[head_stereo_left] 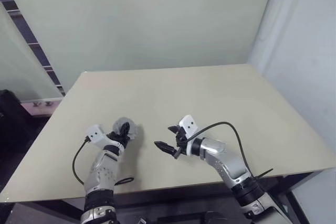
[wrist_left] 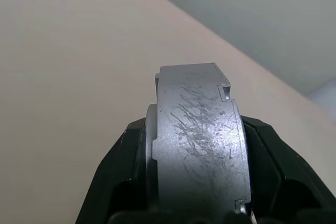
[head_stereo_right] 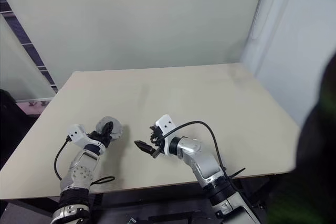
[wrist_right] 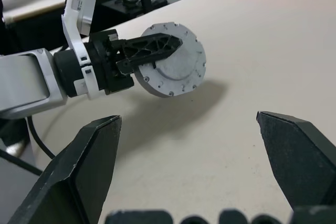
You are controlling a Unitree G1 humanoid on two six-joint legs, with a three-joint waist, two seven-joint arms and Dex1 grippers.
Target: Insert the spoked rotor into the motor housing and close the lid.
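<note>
From the head views, the left hand (head_stereo_left: 122, 134) is reaching forward over the beige surface (head_stereo_left: 210, 98), gripping the motor housing (head_stereo_left: 124, 127) by its edge, clear of the surface. The right hand (head_stereo_left: 167, 140) is angling toward it, fingers spread, carrying nothing.

Left wrist view: both fingers (wrist_left: 118, 171) are pressing the housing's scratched flanks.

Right wrist view: the housing is showing its flat face, clamped edgewise, the right hand's fingers (wrist_right: 84, 177) standing wide.
</note>
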